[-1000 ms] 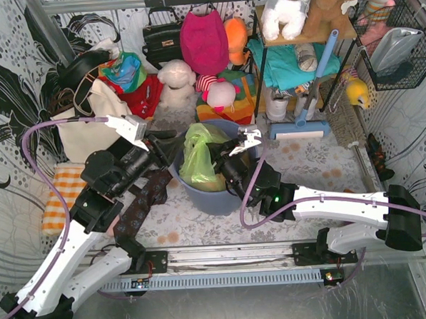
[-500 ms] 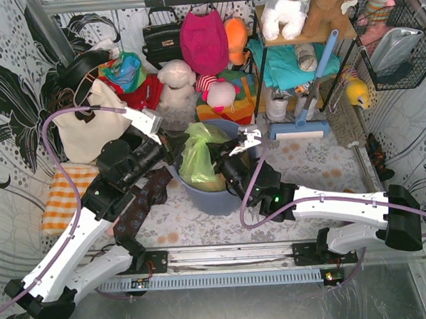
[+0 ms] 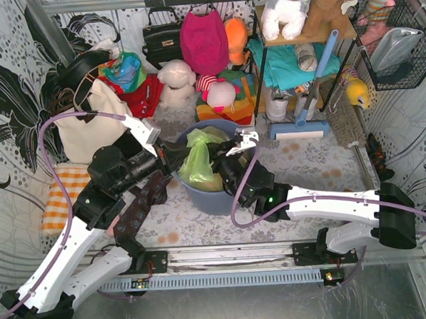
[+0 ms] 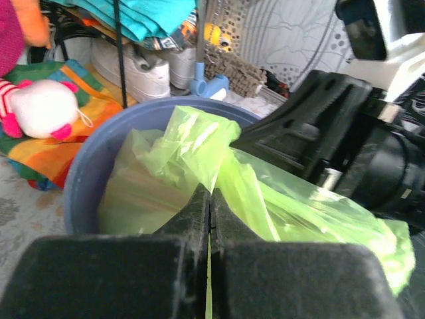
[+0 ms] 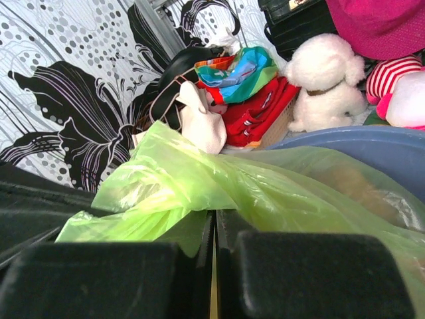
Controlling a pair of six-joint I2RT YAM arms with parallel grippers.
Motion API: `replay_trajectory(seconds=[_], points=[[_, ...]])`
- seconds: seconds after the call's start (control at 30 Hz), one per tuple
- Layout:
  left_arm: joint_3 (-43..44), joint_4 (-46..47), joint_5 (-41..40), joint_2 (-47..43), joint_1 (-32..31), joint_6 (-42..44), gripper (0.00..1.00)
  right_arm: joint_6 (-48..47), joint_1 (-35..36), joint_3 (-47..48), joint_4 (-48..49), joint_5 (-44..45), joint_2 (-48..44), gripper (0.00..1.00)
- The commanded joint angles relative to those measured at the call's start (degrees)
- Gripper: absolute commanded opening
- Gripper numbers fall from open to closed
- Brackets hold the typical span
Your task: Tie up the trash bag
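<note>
The trash bag (image 3: 199, 160) sits inside the blue-grey round bin (image 3: 209, 200) at the middle of the table, its lime-green film bunched up above the rim. In the overhead view both tool heads crowd over the bin's opening, but the bag's bunched top and much of its body show between them, though the fingertips are hard to make out.

The wrist cameras show more. The left gripper (image 4: 210, 199) has its two black fingers pressed together, with a thin strip of green film running down the seam between them: it is pinching a fold of the bag at the near left side. The right gripper (image 5: 214, 222) is likewise fully closed on a pleat of the film, which drapes over both fingers. The lower half of each wrist view is filled by the gripper's own dark, blurred body.

Through the plastic a dull orange-brown patch (image 5: 355, 186) shows, probably crumpled paper, though the film blurs it. Behind the bin a white plush dog (image 5: 325, 73) is in full view.
</note>
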Motion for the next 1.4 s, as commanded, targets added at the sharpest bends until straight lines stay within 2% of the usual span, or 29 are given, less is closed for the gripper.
replay_trajectory(seconds=[0.0, 0.27, 0.57, 0.77, 0.87, 0.97, 1.0, 1.1, 1.13, 1.2, 1.37], points=[[-0.90, -0.59, 6.19, -1.71, 0.40, -2.60, 0.00, -2.37, -0.30, 1.60, 5.69, 1.41, 1.39, 0.00], [-4.58, 0.54, 12.35, -2.49, 0.40, -5.39, 0.00, -5.13, -0.31, 1.80, 11.72, -0.18, 3.97, 0.00], [-6.27, 0.80, 17.02, -2.17, 0.34, -6.31, 0.00, -7.28, -0.56, -1.63, 23.10, -7.17, 5.20, 0.00], [-5.97, -1.44, 14.91, -2.13, 0.34, -4.92, 0.00, -4.78, -1.63, -3.60, 26.35, -15.11, 5.23, 0.00], [-5.29, -1.99, 13.74, -2.48, 0.44, -4.30, 0.03, -2.50, -2.20, -4.63, 26.73, -18.13, 5.05, 0.00], [-4.29, -3.46, 11.78, -3.12, 0.41, -3.34, 0.12, -0.43, -2.88, -5.64, 27.75, -20.44, 4.53, 0.00], [-3.83, -4.26, 10.87, -3.29, 0.41, -2.71, 0.18, -0.13, -3.01, -5.79, 27.78, -21.19, 4.43, 0.00], [-1.98, -7.37, 7.17, -4.23, 0.41, -0.91, 0.46, 0.28, -3.17, -5.89, 27.75, -21.29, 4.08, 0.00], [-1.21, -8.58, 6.02, -4.60, 0.40, -0.31, 0.50, 0.28, -3.15, -5.97, 27.87, -22.38, 3.99, 0.00], [0.65, -11.32, 3.17, -5.18, 0.40, 0.74, 0.54, 0.39, -3.19, -6.27, 28.26, -22.86, 3.90, 0.00], [4.18, -14.24, -6.28, -7.33, 0.41, 0.80, 0.55, 0.46, -3.27, -6.96, 29.25, -23.02, 3.78, 0.00]])
